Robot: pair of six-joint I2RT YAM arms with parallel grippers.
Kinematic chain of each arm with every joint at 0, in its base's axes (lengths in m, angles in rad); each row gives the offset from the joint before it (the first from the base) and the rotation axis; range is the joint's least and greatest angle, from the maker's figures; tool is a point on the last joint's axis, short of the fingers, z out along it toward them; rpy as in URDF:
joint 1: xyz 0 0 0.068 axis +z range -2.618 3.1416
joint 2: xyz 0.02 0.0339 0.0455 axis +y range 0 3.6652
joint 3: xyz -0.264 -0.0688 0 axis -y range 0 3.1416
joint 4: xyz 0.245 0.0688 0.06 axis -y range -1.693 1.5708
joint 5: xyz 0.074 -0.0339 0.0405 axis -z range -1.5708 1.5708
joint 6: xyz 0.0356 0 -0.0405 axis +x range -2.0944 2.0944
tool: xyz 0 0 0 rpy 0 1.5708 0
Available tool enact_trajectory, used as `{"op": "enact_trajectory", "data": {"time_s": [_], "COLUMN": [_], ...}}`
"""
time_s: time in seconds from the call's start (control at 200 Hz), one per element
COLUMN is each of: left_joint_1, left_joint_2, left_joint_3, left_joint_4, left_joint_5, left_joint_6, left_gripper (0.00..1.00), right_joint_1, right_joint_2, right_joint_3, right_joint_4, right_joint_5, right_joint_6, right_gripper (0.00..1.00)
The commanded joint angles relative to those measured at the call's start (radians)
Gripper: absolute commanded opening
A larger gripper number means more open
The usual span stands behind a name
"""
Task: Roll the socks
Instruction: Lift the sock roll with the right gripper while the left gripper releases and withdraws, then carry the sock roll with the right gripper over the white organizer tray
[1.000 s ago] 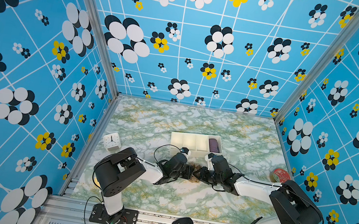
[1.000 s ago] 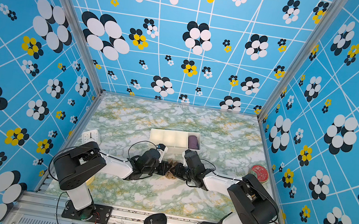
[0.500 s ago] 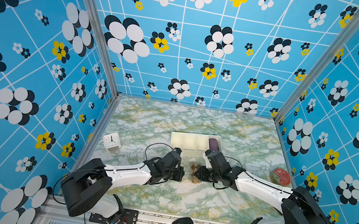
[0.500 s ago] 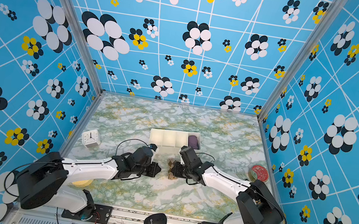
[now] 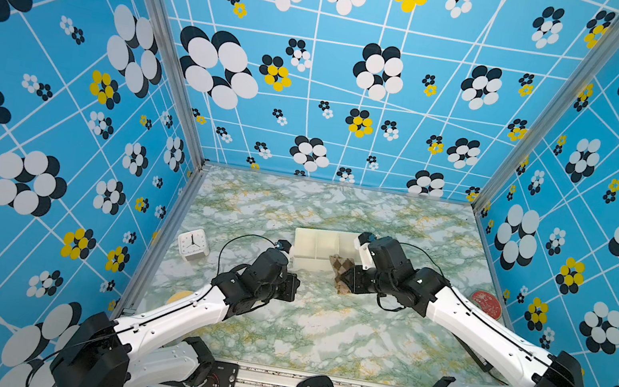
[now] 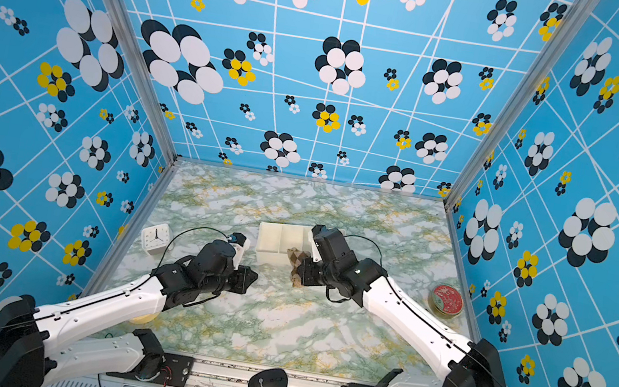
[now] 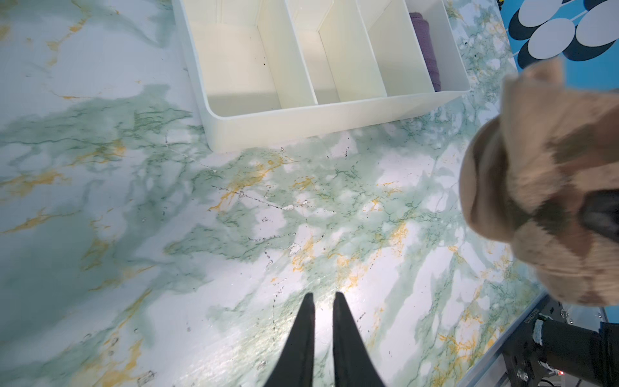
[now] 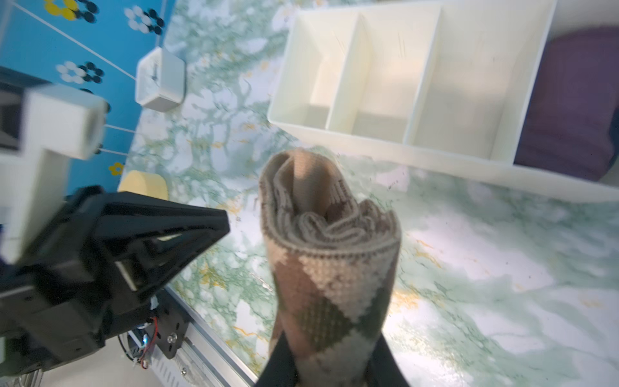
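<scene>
1. A white plastic divided tray (image 5: 309, 264) holds a plain purple fabric bundle (image 8: 569, 100) in the end compartment nearest the right arm.
2. The tan knit socks with brown argyle diamonds (image 8: 331, 261), rolled together, are pinched in the right gripper (image 8: 330, 345), clear of the tabletop and just in front of the tray.
3. The left gripper (image 7: 324, 298) hangs near them, its jaws a narrow slit apart and gripping nothing.
4. The green-and-white marbled tabletop (image 5: 319, 331) also carries a small white square clock (image 5: 192, 243) and a round red tin (image 5: 486, 303).
5. Blue walls (image 5: 358, 84) printed with black, white and yellow flowers enclose it.
</scene>
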Motion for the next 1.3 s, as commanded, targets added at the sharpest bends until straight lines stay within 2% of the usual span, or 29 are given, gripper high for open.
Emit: {"op": "enact_trajectory", "data": {"time_s": [0.0, 0.345, 0.82, 1.08, 1.294], "left_joint_1": [0.011, 0.059, 0.102, 0.114, 0.125], "left_joint_2": [-0.024, -0.11, -0.136, -0.134, -0.134], "left_joint_3": [-0.015, -0.051, -0.08, -0.087, -0.089], "left_joint_4": [-0.044, -0.081, -0.088, -0.088, -0.091], "left_joint_5": [0.009, 0.033, 0.067, 0.077, 0.085], "left_joint_6": [0.025, 0.033, 0.039, 0.042, 0.046], "left_gripper": [0.15, 0.14, 0.14, 0.14, 0.14], "right_joint_1": [-0.029, -0.139, -0.236, -0.262, -0.272], "right_joint_2": [0.045, 0.251, 0.458, 0.562, 0.618], "right_joint_3": [0.09, 0.281, 0.391, 0.444, 0.461], "right_joint_4": [-0.081, -0.066, -0.019, -0.036, -0.053], "right_joint_5": [0.022, -0.062, -0.209, -0.22, -0.176], "right_joint_6": [-0.069, -0.115, -0.089, -0.087, -0.09], "right_gripper": [0.0, 0.0, 0.0, 0.0, 0.0]}}
